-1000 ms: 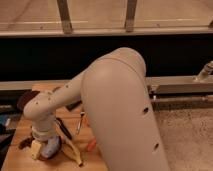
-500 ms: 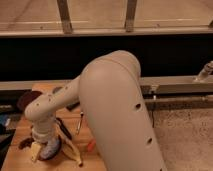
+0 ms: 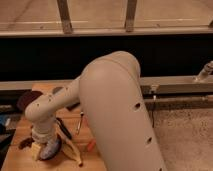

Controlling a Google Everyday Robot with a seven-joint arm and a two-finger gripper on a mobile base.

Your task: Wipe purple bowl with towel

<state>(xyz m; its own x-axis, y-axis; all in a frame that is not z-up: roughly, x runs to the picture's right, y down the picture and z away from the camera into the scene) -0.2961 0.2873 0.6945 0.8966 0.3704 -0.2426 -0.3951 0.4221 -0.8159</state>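
**HANDLING NOTES: BOWL WIPE**

Locate the purple bowl (image 3: 52, 150) at lower left of the frame, on the wooden table (image 3: 20, 131), directly under the gripper (image 3: 44, 140) and partly hidden by it. Treat as light, rigid and smooth. Expect sliding or tipping under a sideways push, so press downward and wipe in short strokes. If steadying is needed, take hold at the exposed rim on the right side.

Handle the towel (image 3: 35, 151), which cannot be identified for certain, as soft and limp; bunch before pressing. Cannot tell whether the gripper is clamped on the towel or released, being hidden under the wrist.

Note clutter close by:
- dark utensil (image 3: 63, 128) just right of the bowl
- pale yellow strip (image 3: 71, 149) trailing toward lower centre
- orange item (image 3: 91, 145) beside it
- thin metal rod (image 3: 80, 122) above
- dark round object (image 3: 27, 99) at upper left of the table

Keep strokes clear of these. Allow for the large arm (image 3: 117, 105) blocking centre and right of the frame
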